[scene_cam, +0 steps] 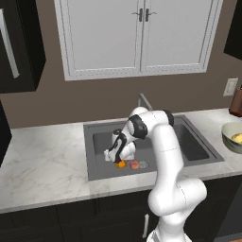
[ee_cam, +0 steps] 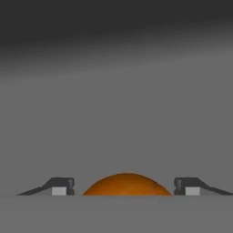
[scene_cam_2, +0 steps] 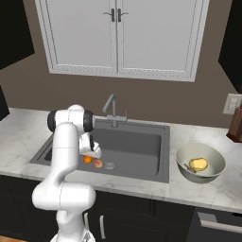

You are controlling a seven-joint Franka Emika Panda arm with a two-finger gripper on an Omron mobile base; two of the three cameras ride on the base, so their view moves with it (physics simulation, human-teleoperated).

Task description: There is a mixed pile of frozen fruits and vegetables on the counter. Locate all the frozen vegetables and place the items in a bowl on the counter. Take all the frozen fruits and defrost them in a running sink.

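Note:
Down in the dark grey sink [scene_cam: 189, 142] [scene_cam_2: 137, 142], my gripper [scene_cam: 118, 159] [scene_cam_2: 90, 155] [ee_cam: 123, 187] is open around the orange ball [scene_cam: 121, 164] [scene_cam_2: 87, 159] [ee_cam: 126, 184], which sits between the two fingertips at the basin floor. Just to its right the reddish-pink ball [scene_cam: 134, 164] [scene_cam_2: 98, 163] lies beside the round drain [scene_cam: 143, 164] [scene_cam_2: 109, 166]. On the counter [scene_cam: 42, 156] right of the sink stands the pale bowl [scene_cam: 226, 139] [scene_cam_2: 182, 163], and the yellow lumpy piece [scene_cam: 237, 138] [scene_cam_2: 198, 164] rests in it.
The slim silver faucet [scene_cam: 144, 100] [scene_cam_2: 111, 106] rises behind the basin. A dark brown object [scene_cam: 236, 101] [scene_cam_2: 235, 125] stands at the far right by the wall. White wall cabinets [scene_cam: 139, 33] hang above.

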